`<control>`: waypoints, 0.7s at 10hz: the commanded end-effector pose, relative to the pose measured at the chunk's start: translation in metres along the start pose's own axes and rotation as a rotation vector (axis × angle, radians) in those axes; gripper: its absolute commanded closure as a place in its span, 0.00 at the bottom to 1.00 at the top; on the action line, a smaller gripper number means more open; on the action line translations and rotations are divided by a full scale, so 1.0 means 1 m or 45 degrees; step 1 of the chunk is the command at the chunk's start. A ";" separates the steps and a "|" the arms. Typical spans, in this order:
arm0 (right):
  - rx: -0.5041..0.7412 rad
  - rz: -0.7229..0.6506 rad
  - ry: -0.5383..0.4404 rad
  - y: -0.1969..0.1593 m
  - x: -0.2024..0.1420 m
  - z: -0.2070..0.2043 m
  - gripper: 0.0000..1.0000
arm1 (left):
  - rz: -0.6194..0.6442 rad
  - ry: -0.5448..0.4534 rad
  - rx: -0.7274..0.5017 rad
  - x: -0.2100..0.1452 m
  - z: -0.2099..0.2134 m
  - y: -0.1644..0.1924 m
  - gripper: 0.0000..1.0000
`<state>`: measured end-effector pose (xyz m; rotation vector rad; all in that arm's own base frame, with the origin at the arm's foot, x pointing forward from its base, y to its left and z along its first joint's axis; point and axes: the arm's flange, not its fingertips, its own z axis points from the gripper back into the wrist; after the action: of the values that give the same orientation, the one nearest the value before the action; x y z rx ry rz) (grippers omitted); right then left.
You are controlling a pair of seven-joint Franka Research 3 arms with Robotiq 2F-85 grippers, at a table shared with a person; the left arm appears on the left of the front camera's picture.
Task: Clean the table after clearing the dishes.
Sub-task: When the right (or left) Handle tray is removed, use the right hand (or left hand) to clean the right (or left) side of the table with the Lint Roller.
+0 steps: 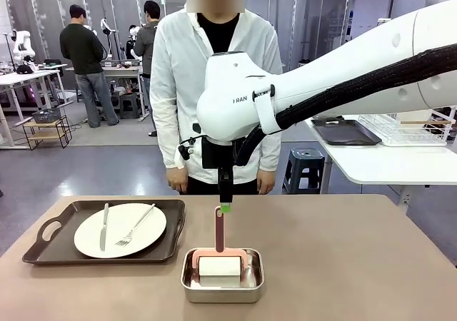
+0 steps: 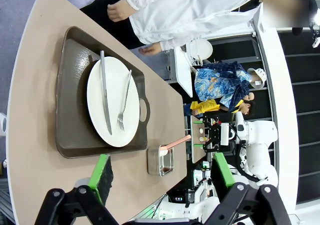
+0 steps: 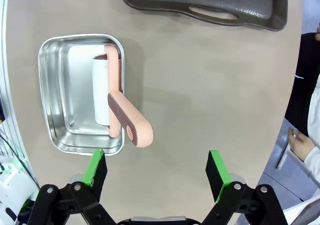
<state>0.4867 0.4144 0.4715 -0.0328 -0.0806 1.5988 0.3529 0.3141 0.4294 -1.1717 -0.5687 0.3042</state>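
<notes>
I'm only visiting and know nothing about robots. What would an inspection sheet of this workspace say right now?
Surface: brown table, matte top; no spills seen.
Job's things: one white plate carrying a fork and a knife, on a dark tray at the robot's left.
Clutter: steel pan holding a lint roller, its pink handle sticking up.
Grippers: right gripper open, above the roller's handle, not gripping it; left gripper open, holding nothing.
Cables: black ribbed hose along the right arm.
Surroundings: person in a white coat standing at the far edge; white table with a wire rack behind, on the right.
</notes>
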 end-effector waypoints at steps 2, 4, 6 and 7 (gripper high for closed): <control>0.000 0.000 0.000 0.000 0.000 0.000 0.00 | -0.003 -0.008 -0.016 -0.001 0.003 -0.001 0.00; 0.254 -0.365 -0.490 -0.031 -0.047 0.045 0.00 | -0.003 -0.008 -0.016 -0.001 0.003 -0.001 0.00; 0.424 -0.580 -0.701 -0.043 -0.106 0.054 0.00 | -0.003 -0.008 -0.016 -0.001 0.003 -0.001 0.00; 0.517 -0.739 -0.797 -0.045 -0.138 0.047 0.00 | -0.003 -0.008 -0.016 -0.001 0.003 -0.001 0.00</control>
<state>0.5489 0.3038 0.5370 0.6479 -0.1958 1.1271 0.3529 0.3141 0.4294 -1.1718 -0.5687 0.3042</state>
